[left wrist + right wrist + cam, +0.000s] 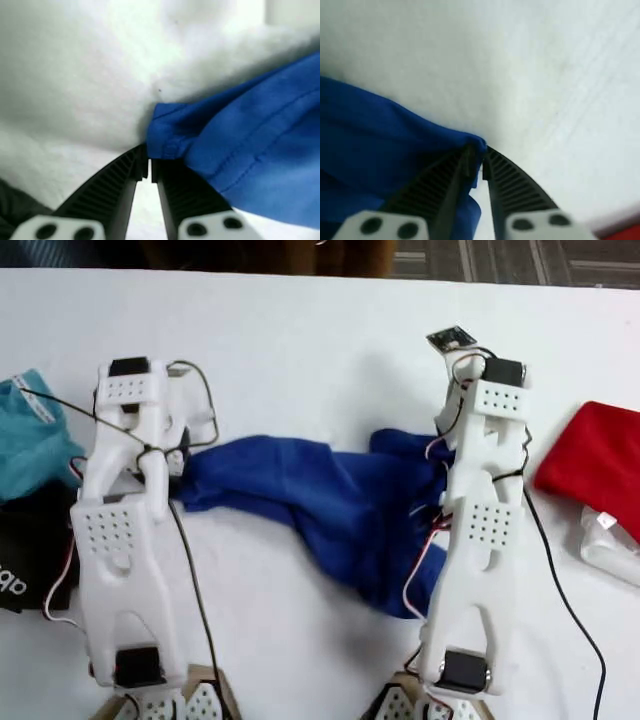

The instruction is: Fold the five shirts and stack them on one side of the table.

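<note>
White table (300, 330) lies under both of your arms, and the blue shirt (320, 500) is strung between them across the middle of the high view. Its long axis runs left to right. One narrow end points at the left arm (120, 530) and the other at the right arm (480, 530). The loose bulk sags toward the lower centre-right of that frame and rests on the table. Your left gripper (149, 162) has its jaws nearly together, nipping a hemmed corner of the blue shirt (250, 135) right at the tips. Your right gripper (477, 157) is likewise pinched down on a folded edge of the blue shirt (370, 140), with cloth bunched at its tips. At the left edge of the high view a teal shirt (30, 435) sits crumpled, with a black shirt (30, 550) touching it just below. At the right edge lies a red shirt (595, 465), with a white item (610, 540) against its lower side; you cannot tell what that item is.
</note>
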Tool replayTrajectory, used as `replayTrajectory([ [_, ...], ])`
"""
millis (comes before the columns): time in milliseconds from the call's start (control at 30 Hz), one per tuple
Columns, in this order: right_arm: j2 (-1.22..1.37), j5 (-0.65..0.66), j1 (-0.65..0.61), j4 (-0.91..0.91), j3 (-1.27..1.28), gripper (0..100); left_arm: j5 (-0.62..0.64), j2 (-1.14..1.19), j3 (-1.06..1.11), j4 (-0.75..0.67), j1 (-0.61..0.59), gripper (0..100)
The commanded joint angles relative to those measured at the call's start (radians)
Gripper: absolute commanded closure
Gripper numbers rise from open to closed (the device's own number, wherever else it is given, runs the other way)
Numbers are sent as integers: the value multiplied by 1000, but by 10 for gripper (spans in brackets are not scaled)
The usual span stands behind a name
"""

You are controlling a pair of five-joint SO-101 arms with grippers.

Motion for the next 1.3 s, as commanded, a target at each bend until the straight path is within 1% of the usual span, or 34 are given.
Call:
replayTrajectory([
  [0, -64, -9, -42, 33, -20, 980, 0, 11, -10, -15, 9, 975],
  [267, -366, -11, -41, 35, -66, 980, 34, -35, -36, 20, 40, 975],
  [500, -621, -11, -39, 35, -57, 980, 34, -285, -18, 23, 41, 975],
  [700, -776, -11, -39, 35, -57, 980, 25, -598, 173, 18, 44, 975],
  [800, -806, -11, -39, 36, -41, 980, -26, -727, 278, 12, 44, 975],
  [900, -811, -11, -39, 36, 35, 980, -61, -793, 383, -31, 43, 975],
  [1000, -808, -11, -39, 36, 115, 980, -63, -799, 430, -126, 18, 968],
  [1100, -808, -12, -39, 35, 164, 980, -57, -806, 400, -172, 3, 903],
  [1167, -808, -12, -39, 35, 180, 980, -57, -806, 354, -144, 18, 848],
  [1267, -806, -11, -39, 35, 184, 980, -61, -802, 289, -115, 61, 795],
])
